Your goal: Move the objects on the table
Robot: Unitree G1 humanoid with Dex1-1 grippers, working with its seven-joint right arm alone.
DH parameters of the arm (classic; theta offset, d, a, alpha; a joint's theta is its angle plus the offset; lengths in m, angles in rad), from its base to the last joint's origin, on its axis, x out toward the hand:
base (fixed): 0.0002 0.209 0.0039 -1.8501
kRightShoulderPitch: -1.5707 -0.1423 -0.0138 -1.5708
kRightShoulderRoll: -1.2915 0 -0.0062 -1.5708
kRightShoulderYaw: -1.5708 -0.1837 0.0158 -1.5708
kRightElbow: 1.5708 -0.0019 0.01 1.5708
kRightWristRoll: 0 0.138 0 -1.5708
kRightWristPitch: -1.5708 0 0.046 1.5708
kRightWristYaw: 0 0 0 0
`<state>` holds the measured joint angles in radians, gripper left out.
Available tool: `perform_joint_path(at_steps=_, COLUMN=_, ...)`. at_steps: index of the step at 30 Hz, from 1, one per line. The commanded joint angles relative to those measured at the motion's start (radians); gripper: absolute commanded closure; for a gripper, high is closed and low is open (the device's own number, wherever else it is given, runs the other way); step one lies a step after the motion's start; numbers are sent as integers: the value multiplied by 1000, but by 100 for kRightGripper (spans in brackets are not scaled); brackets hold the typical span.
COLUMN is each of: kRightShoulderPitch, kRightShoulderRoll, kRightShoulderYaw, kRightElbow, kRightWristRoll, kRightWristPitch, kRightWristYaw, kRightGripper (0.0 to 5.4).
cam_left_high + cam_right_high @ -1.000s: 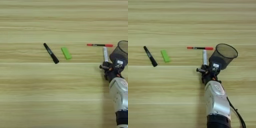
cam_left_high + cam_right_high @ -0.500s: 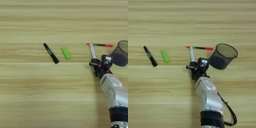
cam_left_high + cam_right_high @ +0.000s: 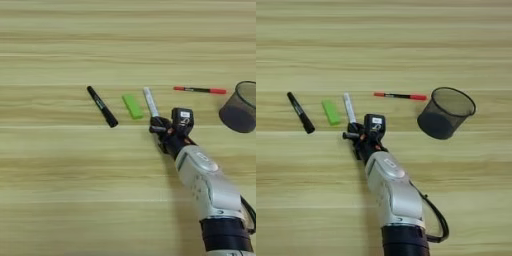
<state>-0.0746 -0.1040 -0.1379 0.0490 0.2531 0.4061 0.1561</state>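
Observation:
On the wooden table lie a black marker, a green block just right of it, and a thin red pen farther right. A white marker points away from me right beside the green block. Its near end sits between the black fingers of my right gripper, which is shut on it. The silver forearm rises from the bottom edge. The marker's near tip is hidden by the fingers.
A dark mesh cup stands upright to the right of the gripper, just below the red pen's right end. Bare wood stretches across the far side and the left of the table.
My gripper has swept left from beside the mesh cup, carrying the white marker with it. The marker now lies next to the green block. The black marker, green block and red pen stayed put.

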Motion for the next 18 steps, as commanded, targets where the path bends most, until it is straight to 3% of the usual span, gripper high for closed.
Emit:
perform_joint_path(at_steps=1, kRightShoulderPitch=-64, kRightShoulderRoll=-6, kRightShoulderYaw=4, kRightElbow=-2, kRightWristRoll=-10, kRightWristPitch=-18, kRightWristYaw=-3, kRightGripper=465)
perform_joint_path(at_steps=15, kRightShoulderPitch=-60, kRightShoulderRoll=-9, kRightShoulderYaw=-6, kRightElbow=12, kRightWristRoll=-14, kRightWristPitch=-30, kRightWristYaw=-9, kRightGripper=465)
perform_joint_path(at_steps=18, kRightShoulderPitch=-62, kRightShoulderRoll=-12, kRightShoulderYaw=-6, kRightElbow=22, kRightWristRoll=-24, kRightWristPitch=-41, kRightWristYaw=-13, kRightGripper=418)
